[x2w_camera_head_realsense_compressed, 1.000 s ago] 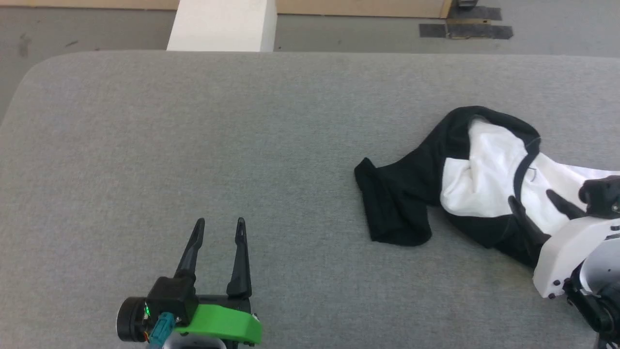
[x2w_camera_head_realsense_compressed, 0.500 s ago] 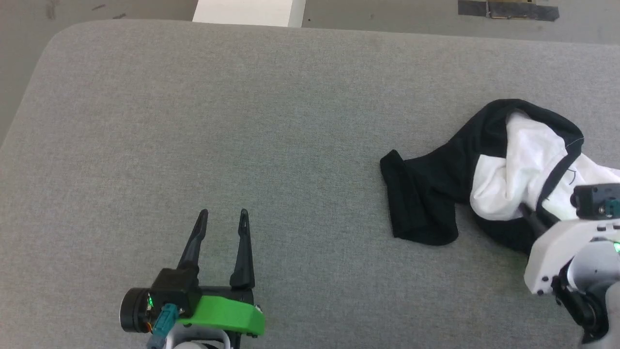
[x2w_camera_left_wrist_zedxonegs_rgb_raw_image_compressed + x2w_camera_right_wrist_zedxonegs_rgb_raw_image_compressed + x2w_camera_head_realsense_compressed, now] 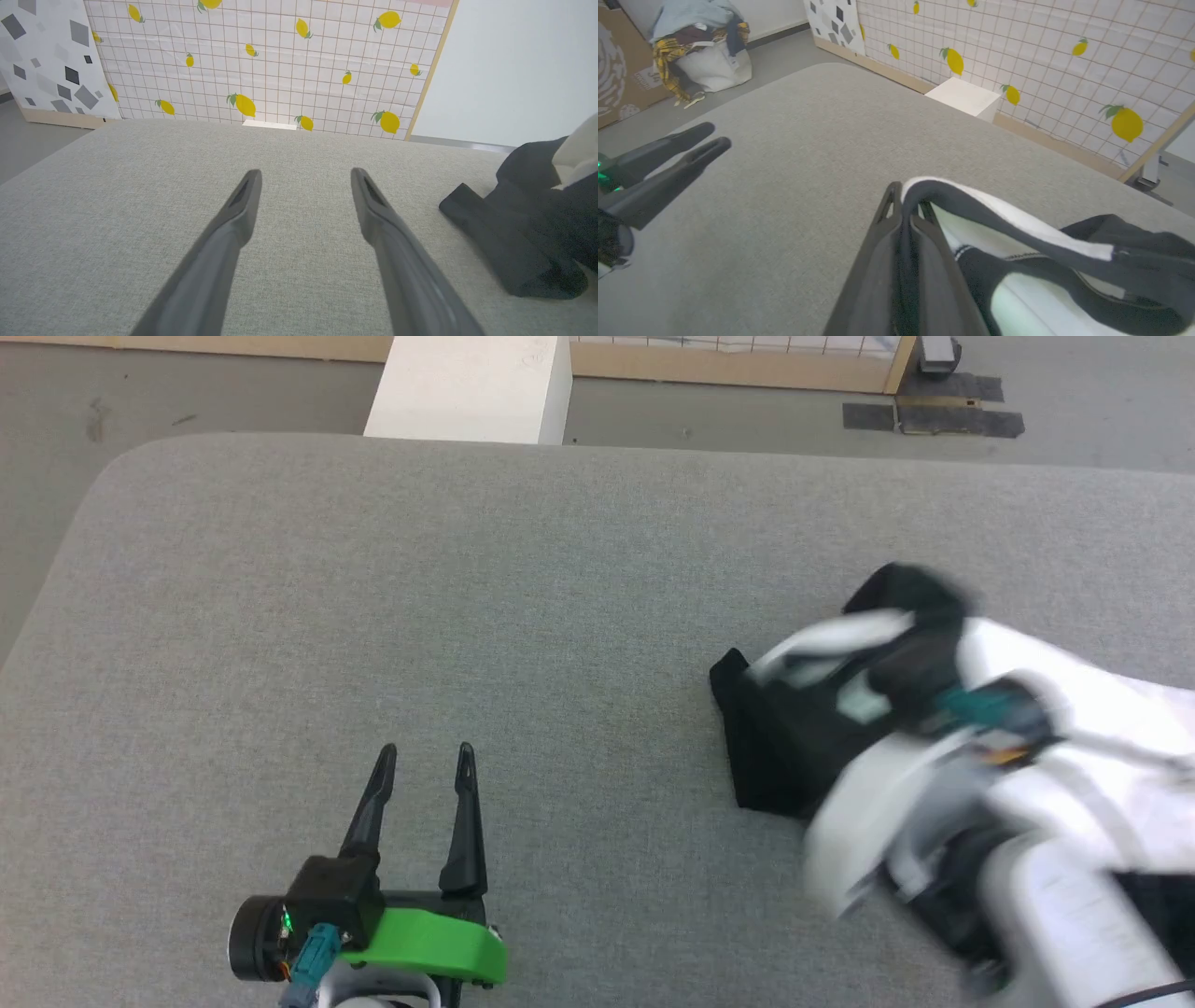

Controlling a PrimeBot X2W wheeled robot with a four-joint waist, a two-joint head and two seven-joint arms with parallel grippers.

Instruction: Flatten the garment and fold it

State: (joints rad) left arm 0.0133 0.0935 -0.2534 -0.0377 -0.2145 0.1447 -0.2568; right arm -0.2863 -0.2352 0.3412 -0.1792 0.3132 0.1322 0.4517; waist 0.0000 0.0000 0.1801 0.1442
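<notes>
Two pincers and one garment, as I log them from my station. Item one: left pincer (image 3: 427, 751) (image 3: 304, 172), two long dark fingers on a green-and-black mount, spread wide with nothing between them, poised over bare cloth at the near-left part of the grey fabric-covered surface (image 3: 373, 616); I also see it at the left edge of the right wrist view (image 3: 717, 135). Item two: right pincer (image 3: 908, 198), fingers pressed together on a black-edged fold of the garment, the cloth trailing from the tips toward the lower right of its wrist view; in the head view its pale forearm (image 3: 934, 784) is blurred and covers much of the shirt. Item three: white soft-cloth T-shirt with black sleeves and black neckband (image 3: 775, 756) (image 3: 523, 233) (image 3: 1017, 224), bunched at the right side of the surface, one black sleeve lying flat and pointing toward the middle, well apart from the left pincer. Surroundings: white rectangular block (image 3: 471, 387) on the floor beyond the far edge; lemon-printed grid panel (image 3: 280, 60) behind it; pale bag heaped with clothes (image 3: 700, 51) on the floor.
</notes>
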